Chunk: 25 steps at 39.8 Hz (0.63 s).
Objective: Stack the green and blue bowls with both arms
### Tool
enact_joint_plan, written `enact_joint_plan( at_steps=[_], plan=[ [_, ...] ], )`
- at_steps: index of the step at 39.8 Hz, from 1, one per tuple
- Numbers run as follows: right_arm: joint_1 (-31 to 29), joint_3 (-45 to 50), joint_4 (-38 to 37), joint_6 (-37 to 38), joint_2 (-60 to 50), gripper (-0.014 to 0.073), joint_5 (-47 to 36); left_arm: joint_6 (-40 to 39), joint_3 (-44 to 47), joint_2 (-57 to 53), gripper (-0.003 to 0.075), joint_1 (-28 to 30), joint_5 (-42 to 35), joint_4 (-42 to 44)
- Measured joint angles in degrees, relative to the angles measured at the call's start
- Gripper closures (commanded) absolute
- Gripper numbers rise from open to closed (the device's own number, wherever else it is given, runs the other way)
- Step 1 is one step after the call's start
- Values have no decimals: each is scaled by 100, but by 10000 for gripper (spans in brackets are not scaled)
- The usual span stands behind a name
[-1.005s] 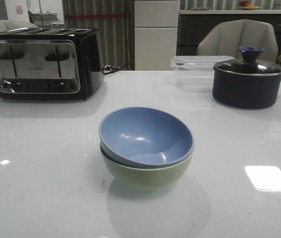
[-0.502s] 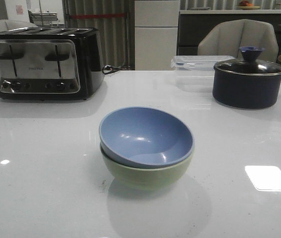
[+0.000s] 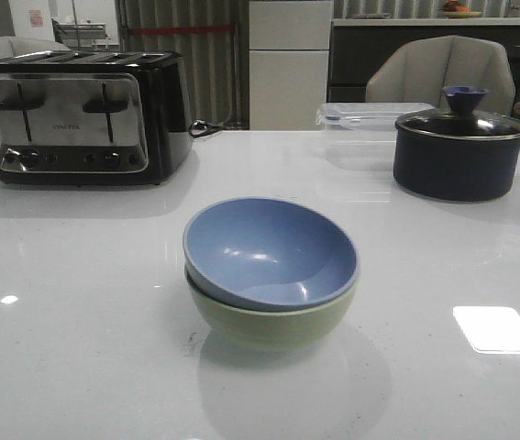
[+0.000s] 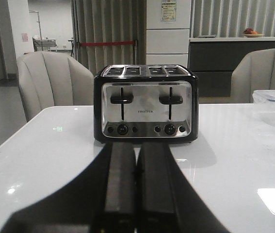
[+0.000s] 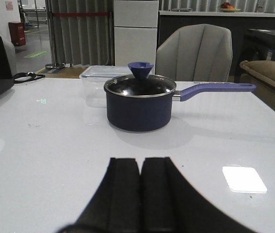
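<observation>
Front view: blue bowl [image 3: 269, 250] sits nested in green bowl [image 3: 271, 318] before the toaster [image 3: 83, 116]; both grippers' jaws are pressed together, empty.

We see soft overhead light, a bright rectangular glare patch [image 3: 497, 329] on the glossy white table [image 3: 76, 321], mild shadows, slight grain.

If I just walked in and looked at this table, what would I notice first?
Right in the middle of the white table you'd see the blue bowl sitting inside the green bowl, tipped a little. Behind them, on the left stands a shiny black and steel toaster, and on the right a dark navy pot with a lid.
</observation>
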Motion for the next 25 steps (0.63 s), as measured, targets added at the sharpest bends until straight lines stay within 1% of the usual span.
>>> enact_joint_plan(
  at_steps=[25],
  plan=[
    [0, 0, -3, 9, 0, 540, 46, 0, 0, 0, 627, 0, 0, 0]
  ],
)
